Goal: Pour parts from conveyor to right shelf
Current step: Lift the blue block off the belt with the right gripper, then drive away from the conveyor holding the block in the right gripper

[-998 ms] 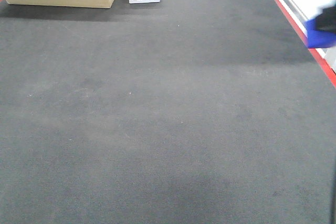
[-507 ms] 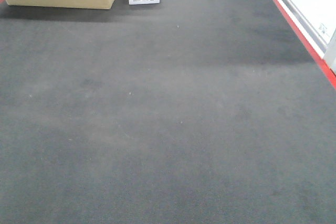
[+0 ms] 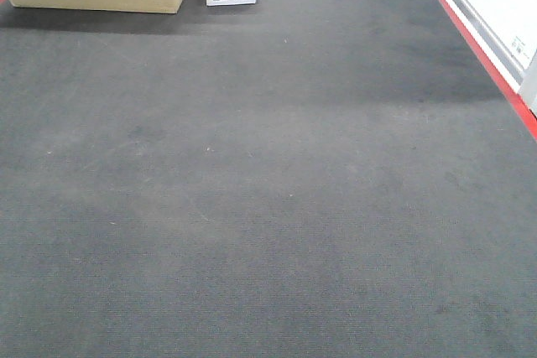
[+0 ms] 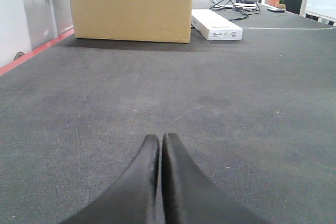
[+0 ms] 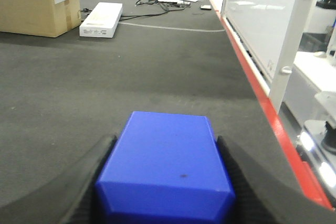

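left gripper (image 4: 159, 142) points level and forward, jaws pressed together; right gripper (image 5: 165, 145) is clamped on both sides of a blue block (image 5: 167, 174).

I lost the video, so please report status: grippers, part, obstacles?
Left gripper shut, empty, over conveyor. Right gripper shut on blue block. Cardboard box and white box far ahead, not near.

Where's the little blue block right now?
The right wrist view shows the blue block clamped in the right pincer, over the conveyor belt near its red edge stripe. The front view doesn't show it.
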Tool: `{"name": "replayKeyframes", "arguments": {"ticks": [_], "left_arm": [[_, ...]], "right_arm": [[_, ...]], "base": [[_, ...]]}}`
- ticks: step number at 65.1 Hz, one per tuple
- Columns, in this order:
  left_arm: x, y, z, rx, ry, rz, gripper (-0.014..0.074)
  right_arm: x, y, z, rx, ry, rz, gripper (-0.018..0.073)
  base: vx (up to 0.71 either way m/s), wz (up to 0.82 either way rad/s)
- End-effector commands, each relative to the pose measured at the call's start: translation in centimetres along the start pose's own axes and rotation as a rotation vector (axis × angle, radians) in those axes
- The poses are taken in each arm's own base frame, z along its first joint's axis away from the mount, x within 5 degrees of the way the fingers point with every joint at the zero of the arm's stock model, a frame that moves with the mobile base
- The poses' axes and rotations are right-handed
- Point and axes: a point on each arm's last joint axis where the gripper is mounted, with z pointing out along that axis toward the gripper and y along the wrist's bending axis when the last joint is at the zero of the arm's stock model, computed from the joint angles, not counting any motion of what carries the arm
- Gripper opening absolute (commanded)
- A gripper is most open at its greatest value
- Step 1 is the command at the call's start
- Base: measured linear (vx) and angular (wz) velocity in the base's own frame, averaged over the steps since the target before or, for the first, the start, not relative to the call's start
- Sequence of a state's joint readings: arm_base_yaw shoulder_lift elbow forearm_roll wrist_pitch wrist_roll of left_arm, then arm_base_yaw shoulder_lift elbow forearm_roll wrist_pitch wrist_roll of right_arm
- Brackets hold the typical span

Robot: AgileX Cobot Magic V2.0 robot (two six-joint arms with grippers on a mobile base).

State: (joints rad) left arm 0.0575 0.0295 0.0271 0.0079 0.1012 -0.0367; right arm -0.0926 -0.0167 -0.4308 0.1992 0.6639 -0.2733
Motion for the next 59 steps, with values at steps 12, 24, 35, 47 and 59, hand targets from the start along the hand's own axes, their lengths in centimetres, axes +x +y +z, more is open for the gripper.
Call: {"name": "replayKeyframes", "arguments": {"ticks": [12,24,35,47,59], "left_arm": [[-1.29,-0.03,0.01,0.002,-0.082,-0.016,-0.0006],[-1.29,-0.03,0.01,0.002,-0.082,-0.016,-0.0006],[-1.29,-0.03,0.01,0.002,-0.082,-0.016,-0.0006],[-1.29,-0.03,0.01,0.002,-0.082,-0.016,-0.0006],[-1.29,-0.03,0.01,0.002,-0.082,-0.016,-0.0006]], "right_arm": [[-0.94,-0.47,0.37,0.050,-0.065,-0.101,-0.0006],[-0.54,-0.45,0.62,0.046,-0.052,-0.097,-0.0004],[-0.55,-0.39,0.62,0.039,-0.054,-0.086,-0.0004],[-0.55,-0.39,0.62,0.039,-0.054,-0.086,-0.0004],[-0.55,-0.39,0.62,0.039,-0.054,-0.086,-0.0004]], "base": [[0.00,0.00],[0.00,0.00],[0.00,0.00],[0.00,0.00],[0.00,0.00]]}}
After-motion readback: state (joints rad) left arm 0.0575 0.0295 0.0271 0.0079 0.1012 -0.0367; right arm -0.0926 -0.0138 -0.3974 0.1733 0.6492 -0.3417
